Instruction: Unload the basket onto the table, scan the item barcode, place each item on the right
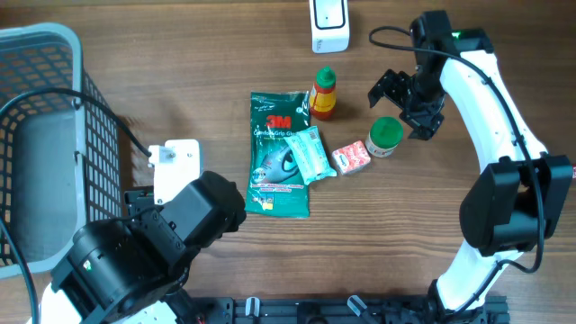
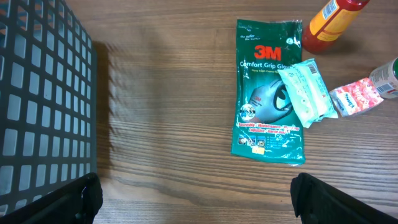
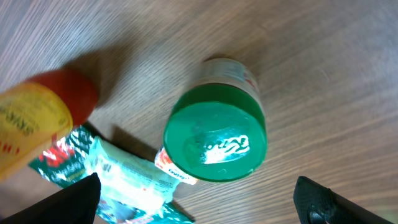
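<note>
The jar (image 3: 214, 134) stands upright on the table (image 1: 225, 54), its green lid facing up, at the right end of the little cluster of goods. I have the right gripper (image 3: 196, 186) hanging just above it. Its two fingers are spread wide, one out on each side, and neither touches the jar. Nothing is held.

A small pink packet (image 1: 351, 157) lies just beside the jar's base. I cannot tell whether the two touch. Next to that comes a pale wipes packet (image 1: 310, 155), which lies tilted across the edge of a green glove packet (image 2: 267, 93) lying flat on the wood. A bottle (image 1: 324, 93) with a yellow label and a green cap stands upright at the glove packet's top corner, near the jar but apart from it.

At the far edge of the table, beyond the bottle, sits a white box (image 1: 329, 25).

Well away on the other side, the left gripper (image 2: 196, 186) hovers over bare wood with its fingers just as wide apart and empty. The grey basket (image 1: 40, 36) is close on its left.
</note>
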Motion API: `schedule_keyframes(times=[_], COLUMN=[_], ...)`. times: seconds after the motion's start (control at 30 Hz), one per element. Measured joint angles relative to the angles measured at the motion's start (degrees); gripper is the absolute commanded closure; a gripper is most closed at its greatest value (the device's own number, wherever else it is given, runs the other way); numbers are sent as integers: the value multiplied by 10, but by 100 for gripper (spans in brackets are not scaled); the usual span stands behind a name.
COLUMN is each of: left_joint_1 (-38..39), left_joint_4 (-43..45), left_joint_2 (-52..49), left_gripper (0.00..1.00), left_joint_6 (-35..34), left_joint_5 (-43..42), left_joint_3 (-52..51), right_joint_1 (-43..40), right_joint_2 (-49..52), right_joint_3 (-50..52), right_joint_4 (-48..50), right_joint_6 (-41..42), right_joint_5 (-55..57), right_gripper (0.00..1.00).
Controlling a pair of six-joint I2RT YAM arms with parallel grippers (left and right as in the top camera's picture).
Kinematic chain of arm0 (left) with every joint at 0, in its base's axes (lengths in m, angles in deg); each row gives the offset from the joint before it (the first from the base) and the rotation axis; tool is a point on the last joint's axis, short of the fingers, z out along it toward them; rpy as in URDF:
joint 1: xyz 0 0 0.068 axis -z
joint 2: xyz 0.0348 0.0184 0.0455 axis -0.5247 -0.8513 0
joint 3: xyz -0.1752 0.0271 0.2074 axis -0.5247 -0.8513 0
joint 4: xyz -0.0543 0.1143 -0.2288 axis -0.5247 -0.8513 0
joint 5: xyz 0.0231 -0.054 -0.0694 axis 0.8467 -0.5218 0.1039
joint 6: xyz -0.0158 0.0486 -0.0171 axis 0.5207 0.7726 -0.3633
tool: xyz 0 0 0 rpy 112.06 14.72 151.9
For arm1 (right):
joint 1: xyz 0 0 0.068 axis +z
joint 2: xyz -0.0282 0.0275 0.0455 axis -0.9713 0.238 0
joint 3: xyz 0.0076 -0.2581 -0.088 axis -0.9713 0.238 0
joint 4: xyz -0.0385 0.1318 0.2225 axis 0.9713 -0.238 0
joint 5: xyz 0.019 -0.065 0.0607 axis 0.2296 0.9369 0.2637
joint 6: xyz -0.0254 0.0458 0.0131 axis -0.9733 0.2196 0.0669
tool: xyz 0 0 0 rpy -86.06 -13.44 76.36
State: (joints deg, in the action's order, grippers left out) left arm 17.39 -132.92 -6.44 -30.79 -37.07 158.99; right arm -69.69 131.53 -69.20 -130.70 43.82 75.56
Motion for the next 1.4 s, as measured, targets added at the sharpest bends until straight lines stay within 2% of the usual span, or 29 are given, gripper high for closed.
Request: schedule_keyframes(times=[0.13, 0.37, 0.6, 0.97, 1.2, 1.4], left_joint_1=[0, 0, 0, 0, 0, 0], left_joint_4=[0, 0, 0, 0, 0, 0], left_joint_2=[0, 0, 0, 0, 0, 0], left_gripper=[0, 0, 0, 0, 0, 0], left_joint_6=[0, 0, 0, 0, 0, 0], left_joint_5=[0, 0, 0, 0, 0, 0], left_joint_3=[0, 0, 0, 0, 0, 0], right_joint_1=[0, 0, 0, 0, 0, 0], right_joint_2=[0, -1, -1, 42, 63, 63], right_joint_3=[19, 95, 140, 145, 148, 148], right_joint_4=[14, 79, 165, 179, 173, 173], right_joint_6=[54, 96, 107, 111, 111, 111], right_joint_5=[5, 7, 7, 8, 2, 2], right_gripper=[0, 0, 0, 0, 15, 23])
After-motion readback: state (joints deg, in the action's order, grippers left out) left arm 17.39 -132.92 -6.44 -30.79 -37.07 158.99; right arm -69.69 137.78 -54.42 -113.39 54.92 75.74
